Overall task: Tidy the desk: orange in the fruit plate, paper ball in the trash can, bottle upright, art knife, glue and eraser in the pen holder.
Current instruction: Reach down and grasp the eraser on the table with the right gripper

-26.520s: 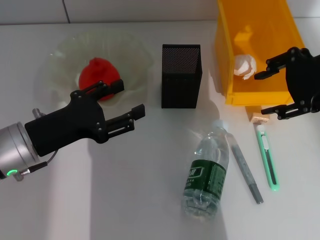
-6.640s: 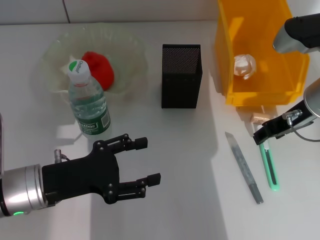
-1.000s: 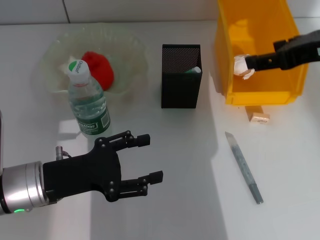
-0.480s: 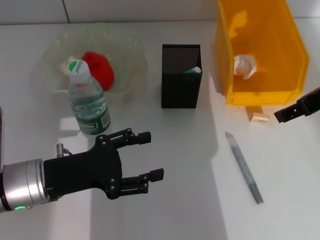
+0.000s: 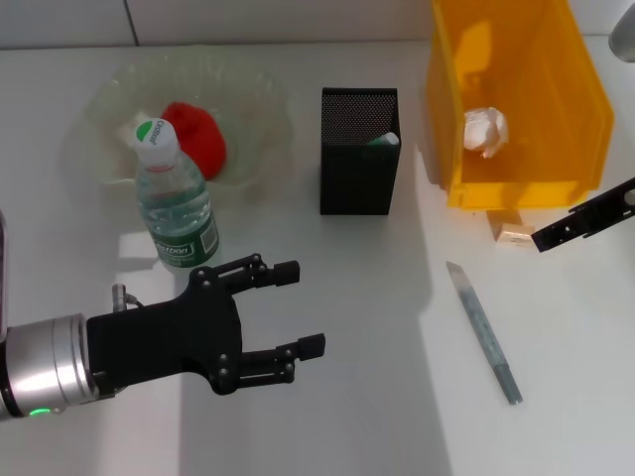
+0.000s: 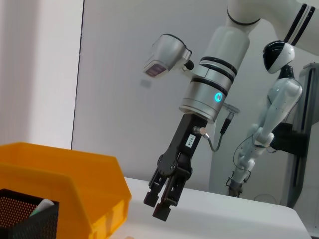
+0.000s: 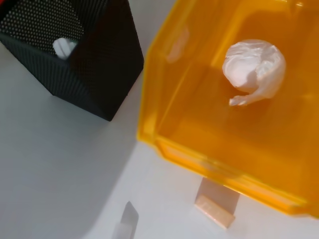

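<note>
Because the tiny tan-beige eraser block [image 5: 514, 234] lies unsorted, the right gripper [image 5: 575, 225], empty with jaws wide open, hovers at its three o'clock; the left gripper [image 5: 288, 315] idles, fingers apart.

bottle [image 5: 175, 203], centre left of head view: white print on the dark green label, too small to read | cap: green mark, illegible | right arm [image 6: 197, 144], centre of left wrist view: small white tag, characters unreadable
</note>
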